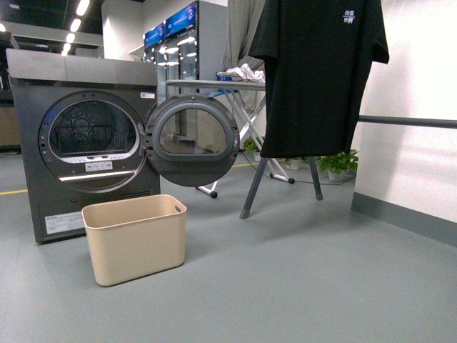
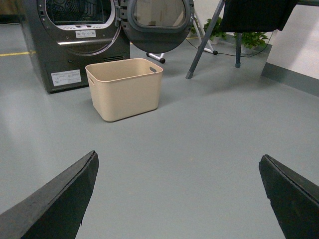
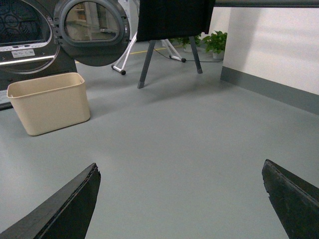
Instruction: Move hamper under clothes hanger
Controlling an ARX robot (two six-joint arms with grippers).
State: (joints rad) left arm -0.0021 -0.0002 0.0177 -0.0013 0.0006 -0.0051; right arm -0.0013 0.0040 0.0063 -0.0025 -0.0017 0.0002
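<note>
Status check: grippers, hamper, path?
Open, empty: left gripper, right gripper. By dryer: hamper, not yet under clothes hanger. Bare floor between.

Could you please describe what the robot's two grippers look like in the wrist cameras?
Both the left gripper and right gripper show two matte black, wedge-shaped fingers with flat faces and slightly lighter edges. No cables or markings are visible, and the arms themselves are out of view.
</note>
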